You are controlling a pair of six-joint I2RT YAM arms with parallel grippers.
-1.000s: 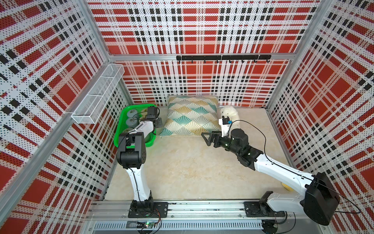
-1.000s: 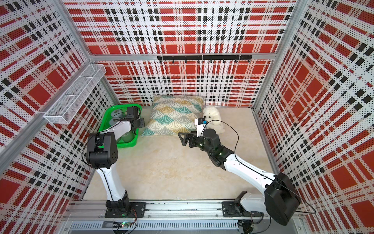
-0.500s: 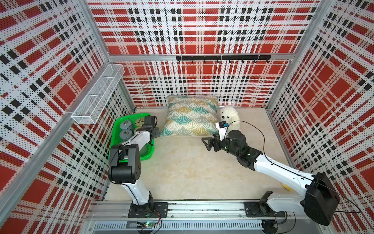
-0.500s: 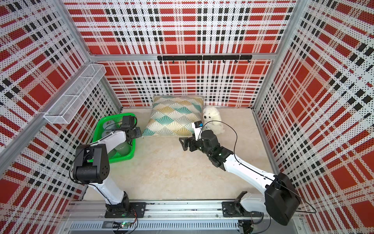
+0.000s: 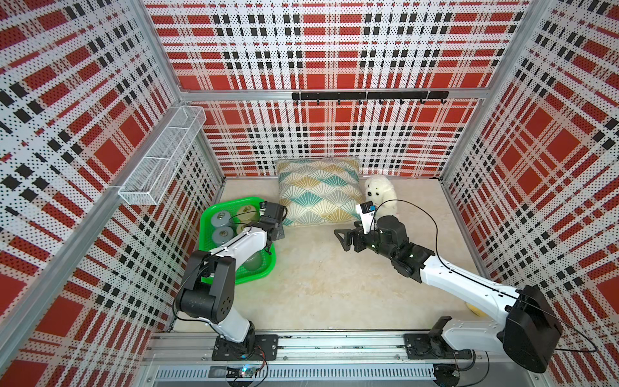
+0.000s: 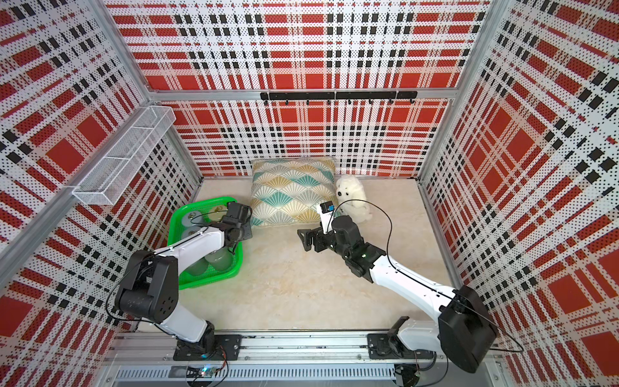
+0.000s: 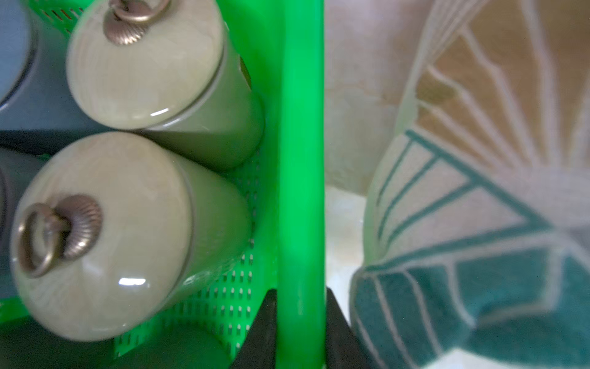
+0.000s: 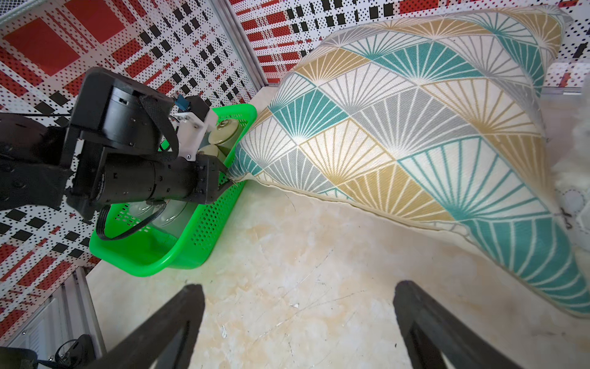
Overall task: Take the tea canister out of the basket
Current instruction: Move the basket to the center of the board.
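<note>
Remote desk here. My left gripper (image 7: 300, 298) is clamped on the basket (image 7: 301, 153). One black finger is inside the side wall and one outside, pinching the green rim on the side that faces the pillow (image 5: 318, 192). So it's got the basket itself, not a can.

The tea canisters (image 5: 247, 211) are all sitting inside the basket, upright. Two olive canisters (image 7: 105, 236) with cream lids and brass ring pulls stand right by the wall I'm gripping, and two grey-lidded canisters (image 5: 219, 219) are over by the opposite wall. There are a couple more under my arm that I can't make out well.

The pillow's corner is just beside the basket. The right gripper (image 8: 300, 287) hangs over bare floor well apart from the basket, jaws spread wide with nothing between them.
</note>
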